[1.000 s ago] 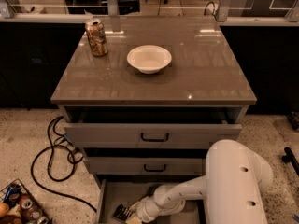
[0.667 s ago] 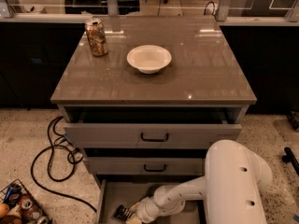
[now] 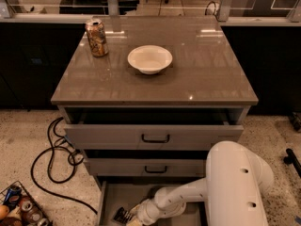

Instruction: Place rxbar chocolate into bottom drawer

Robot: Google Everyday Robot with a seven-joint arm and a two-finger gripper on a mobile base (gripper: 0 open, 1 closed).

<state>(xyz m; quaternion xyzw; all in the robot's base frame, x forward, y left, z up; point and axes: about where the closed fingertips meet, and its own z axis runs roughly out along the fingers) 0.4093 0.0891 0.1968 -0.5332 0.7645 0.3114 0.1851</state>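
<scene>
The white arm [image 3: 184, 196] is reaching into the front of the cabinet [image 3: 155, 86] at its lowest level, where the bottom drawer [image 3: 105, 199] is standing pulled out towards me, its grey floor and left wall showing. The gripper [image 3: 132, 216] is sitting low inside that drawer, towards the cabinet's left front corner, pointing left. Right at its tip the rxbar chocolate [image 3: 122, 215] is showing as a small dark wrapper with pale markings, inside the drawer and just clear of its left wall. The bar is touching the gripper's end, but the gripper is opening, not clamped on it, and I cannot tell whether the bar is resting on the drawer floor.

The arm's bulky white housing [image 3: 236, 185] is filling the space in front of the cabinet's right side and covering the drawer's right half. Above the open drawer, the middle drawer [image 3: 117, 167] and the top drawer [image 3: 108, 136] are each showing a black handle; the top one is standing slightly out from the cabinet.

On the cabinet's top a white bowl [image 3: 150, 59] is sitting near the middle, and a brown-gold can [image 3: 96, 37] is standing upright towards the back left corner, well apart from the bowl.

On the speckled floor left of the cabinet a black cable [image 3: 51, 150] is lying in loops, and a wire basket [image 3: 19, 210] of small items is sitting further out towards me.
</scene>
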